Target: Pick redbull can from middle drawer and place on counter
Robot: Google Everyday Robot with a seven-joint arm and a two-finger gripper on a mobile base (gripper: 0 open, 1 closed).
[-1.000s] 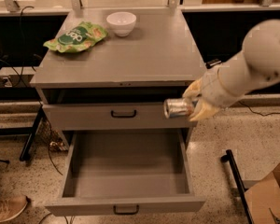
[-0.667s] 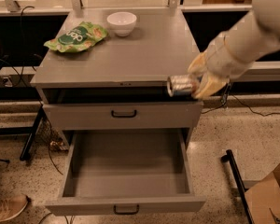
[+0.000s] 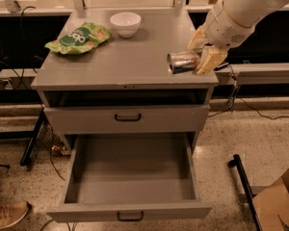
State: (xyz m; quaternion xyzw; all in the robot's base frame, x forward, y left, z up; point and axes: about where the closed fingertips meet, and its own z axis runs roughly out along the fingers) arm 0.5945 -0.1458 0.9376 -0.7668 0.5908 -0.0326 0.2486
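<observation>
Silver redbull can [image 3: 182, 61] lay sideways over the counter [image 3: 135, 57], near right; gripper [image 3: 201, 53] clamped its right end. Likely light, slick, dentable.

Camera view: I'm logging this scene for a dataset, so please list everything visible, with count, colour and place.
redbull can: one, silver, on its side in the pincer, over the counter's right edge
counter: one, grey, top of the cabinet
middle drawer: one, grey, pulled open, low in the cabinet
upper drawer front: one, grey, shut, black handle
snack bag: one, green, far left of the counter
bowl: one, white, far side of the counter, beside the bag
cardboard box: one, brown, floor, lower right
shoe: one, tan, floor, lower left
arm: one, white, upper right
pincer: one, cream, shut on the can
</observation>
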